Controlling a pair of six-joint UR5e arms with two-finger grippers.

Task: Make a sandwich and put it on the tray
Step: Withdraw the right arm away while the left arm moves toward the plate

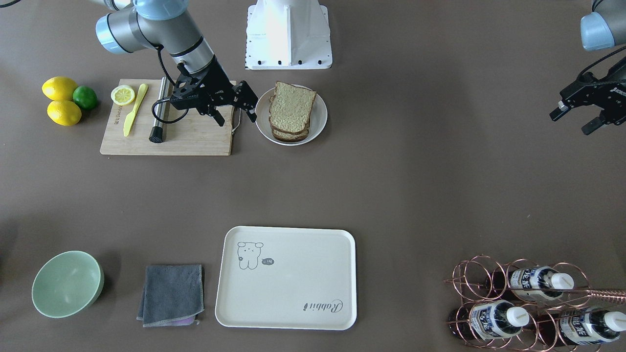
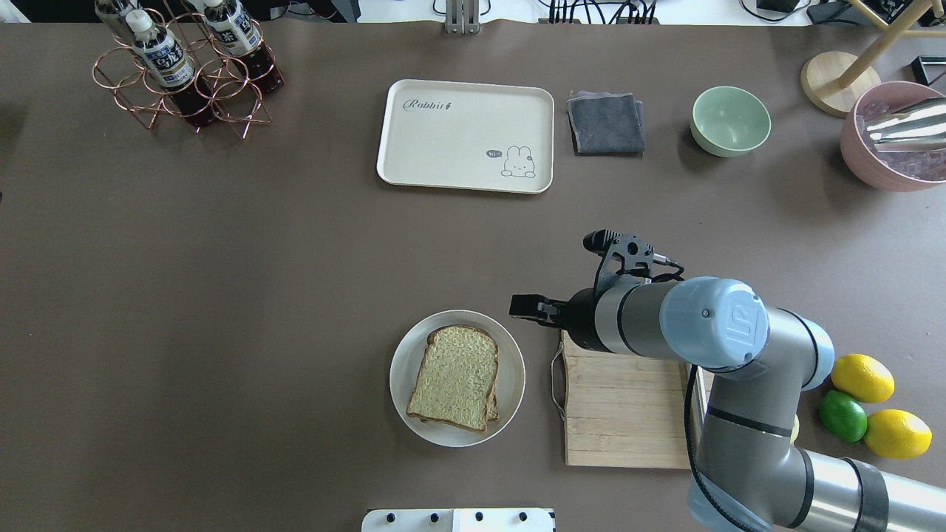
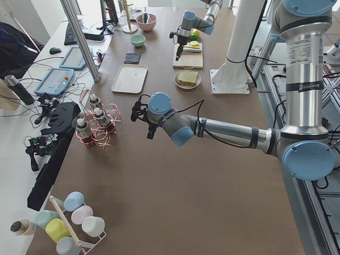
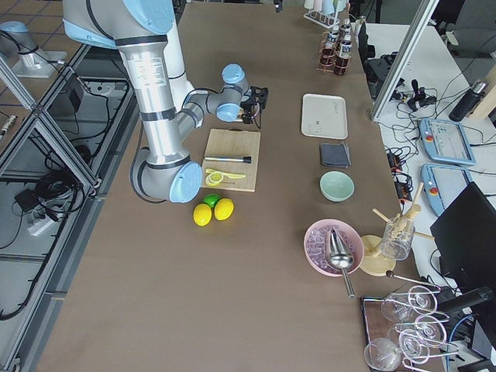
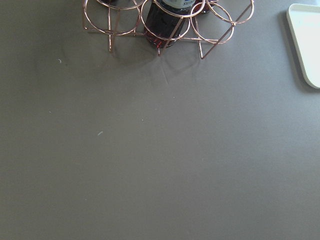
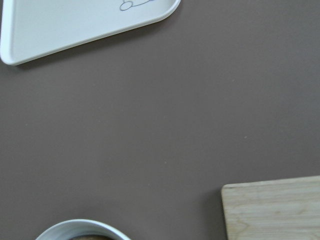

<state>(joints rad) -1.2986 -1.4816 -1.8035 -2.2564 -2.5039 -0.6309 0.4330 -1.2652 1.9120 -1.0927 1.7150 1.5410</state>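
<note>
stacked bread slices (image 1: 291, 110) lie flat on a round white plate (image 1: 319, 124) near the robot's base, just beside a wooden cutting board (image 1: 195, 142). the stack's longer side runs from the robot toward the far edge, slightly tilted. the cream tray (image 1: 293, 288) sits well apart at the far side, its long axis across the table, between a grey cloth (image 1: 172, 293) and a wire bottle rack (image 1: 489, 283). the right gripper (image 1: 236, 115) hovers over the board's edge by the plate, jaws spread, holding nothing. the left gripper (image 1: 572, 122) hangs off to the side, jaws apart.
</note>
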